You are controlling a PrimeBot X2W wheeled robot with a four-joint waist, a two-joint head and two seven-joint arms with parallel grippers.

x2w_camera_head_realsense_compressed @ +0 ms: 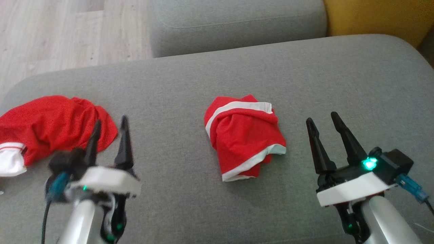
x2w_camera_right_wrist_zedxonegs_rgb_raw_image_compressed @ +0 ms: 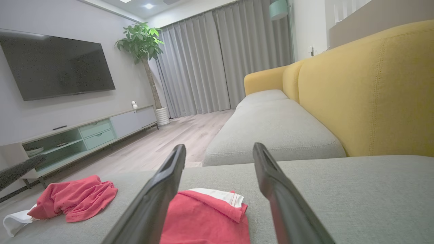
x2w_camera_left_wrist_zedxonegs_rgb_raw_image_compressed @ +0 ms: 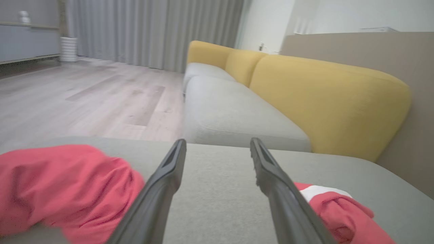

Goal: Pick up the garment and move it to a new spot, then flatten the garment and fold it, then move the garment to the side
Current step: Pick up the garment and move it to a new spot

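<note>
Across the grey cushion (x2w_camera_head_realsense_compressed: 169, 81), free fabric runs wide at 12 and 3 o'clock. Its rounded edge drops to wood floor (x2w_camera_head_realsense_compressed: 67, 30) at 11 o'clock, and a second grey seat (x2w_camera_head_realsense_compressed: 237, 23) meets it at 12.

One red garment with white bands (x2w_camera_head_realsense_compressed: 242, 135) lies bunched at the centre. A second red garment (x2w_camera_head_realsense_compressed: 51, 125) sprawls at 9 o'clock, close to the cushion's left edge.

The left gripper (x2w_camera_head_realsense_compressed: 111, 120), at 7 o'clock, has its jaws spread wide and holds nothing. Its fingers stand at that second garment's right end, and whether they touch it is unclear. The right gripper (x2w_camera_head_realsense_compressed: 321, 117), at 4 o'clock, is likewise spread wide and empty above the cushion.

The right wrist view adds a yellow backrest (x2w_camera_right_wrist_zedxonegs_rgb_raw_image_compressed: 373, 95) at 3 o'clock, a television (x2w_camera_right_wrist_zedxonegs_rgb_raw_image_compressed: 57, 64) and a plant (x2w_camera_right_wrist_zedxonegs_rgb_raw_image_compressed: 140, 37).
</note>
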